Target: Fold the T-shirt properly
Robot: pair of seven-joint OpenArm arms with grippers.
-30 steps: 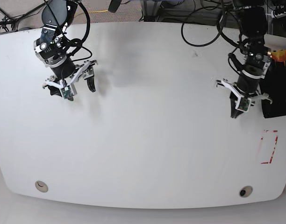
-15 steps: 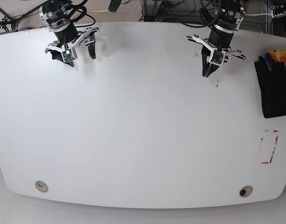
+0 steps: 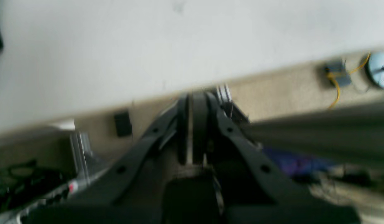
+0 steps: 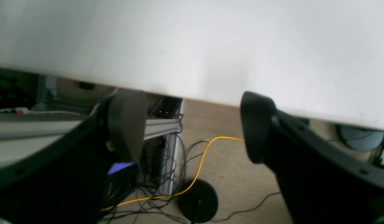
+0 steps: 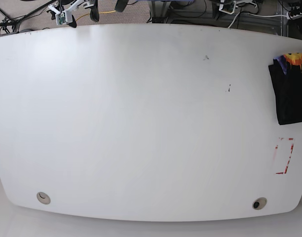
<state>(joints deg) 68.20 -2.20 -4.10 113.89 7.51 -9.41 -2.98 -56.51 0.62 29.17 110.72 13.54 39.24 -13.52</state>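
The black T-shirt lies folded into a compact rectangle at the right edge of the white table, with a bit of orange and purple print showing at its far end. Neither gripper touches it. My right gripper hangs past the table's far left edge. In the right wrist view it is open and empty, with its fingers wide apart over the floor. My left gripper is just past the far edge at the top. In the left wrist view it is shut and empty.
A red rectangular outline is marked on the table near the T-shirt. Two round holes sit near the front edge. Beyond the far edge are carpet, a yellow cable and metal frame rails.
Both arms have pulled back from over the table to beyond its far edge. The left gripper has moved away from the T-shirt, which stays folded at the right edge.
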